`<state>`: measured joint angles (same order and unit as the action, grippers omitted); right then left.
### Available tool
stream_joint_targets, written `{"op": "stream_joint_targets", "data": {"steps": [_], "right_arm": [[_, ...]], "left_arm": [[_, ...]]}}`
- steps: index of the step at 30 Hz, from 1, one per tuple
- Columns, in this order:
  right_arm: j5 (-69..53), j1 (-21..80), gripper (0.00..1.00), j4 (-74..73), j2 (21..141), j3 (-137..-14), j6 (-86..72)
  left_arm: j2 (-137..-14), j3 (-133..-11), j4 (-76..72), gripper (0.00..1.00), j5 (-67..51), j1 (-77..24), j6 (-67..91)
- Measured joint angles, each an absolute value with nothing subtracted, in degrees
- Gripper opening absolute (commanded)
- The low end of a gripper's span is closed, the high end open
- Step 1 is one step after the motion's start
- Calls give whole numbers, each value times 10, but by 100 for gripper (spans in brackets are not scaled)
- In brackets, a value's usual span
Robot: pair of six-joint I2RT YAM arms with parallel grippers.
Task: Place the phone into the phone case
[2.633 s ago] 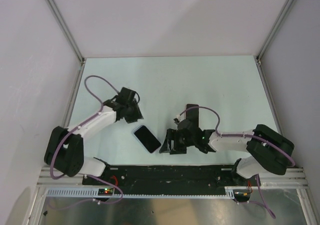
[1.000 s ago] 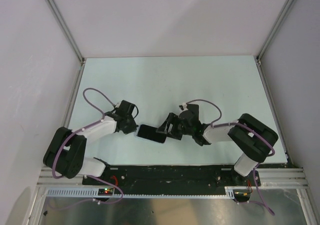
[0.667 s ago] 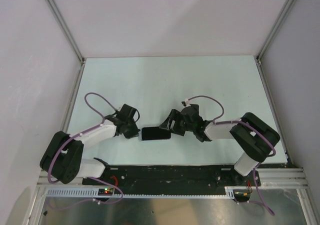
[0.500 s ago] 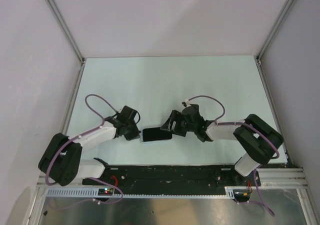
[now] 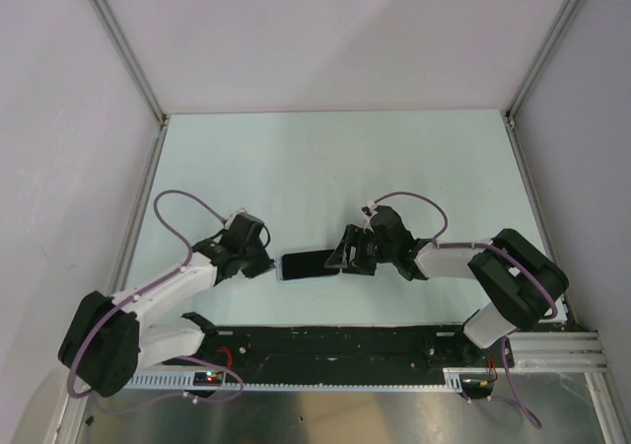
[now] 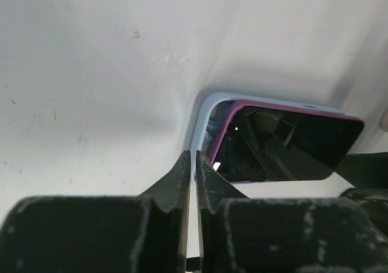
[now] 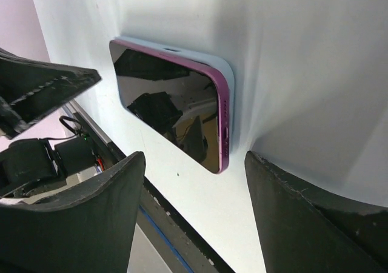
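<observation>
The phone [image 5: 308, 263], with a black screen and purple rim, lies flat across the table's near middle, on the light blue phone case. In the left wrist view the case's [image 6: 205, 110] rim stands out beyond the phone's [image 6: 285, 145] near corner. In the right wrist view the case [image 7: 228, 79] shows along the far edge of the phone [image 7: 163, 103]. My left gripper [image 5: 266, 263] is shut, its tips [image 6: 194, 158] at the case's left end. My right gripper [image 5: 343, 259] is open [image 7: 195, 158] and straddles the phone's right end without touching it.
The black rail [image 5: 335, 340] with the arm bases runs close along the near side of the phone. Grey walls and metal posts [image 5: 128, 59] enclose the pale table [image 5: 335, 158]. Purple cables loop over both arms.
The phone turned from diagonal to level across the table as both grippers closed in on its ends. In the last half second the left arm's elbow swung down and left.
</observation>
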<state>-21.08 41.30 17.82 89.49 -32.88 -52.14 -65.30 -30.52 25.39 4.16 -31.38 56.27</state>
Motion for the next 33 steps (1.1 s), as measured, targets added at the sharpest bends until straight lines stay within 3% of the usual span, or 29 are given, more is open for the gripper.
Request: {"op": "stream_joint_targets", "data": {"steps": [10,33], "right_arm": [[-238,405,53,194,898,-321,-514],[-240,404,45,224,922,-319,-514]], "left_arm": [[-632,-344,262,15,43,-340,532],[-746,-358,223,9,27,-360,524]]}}
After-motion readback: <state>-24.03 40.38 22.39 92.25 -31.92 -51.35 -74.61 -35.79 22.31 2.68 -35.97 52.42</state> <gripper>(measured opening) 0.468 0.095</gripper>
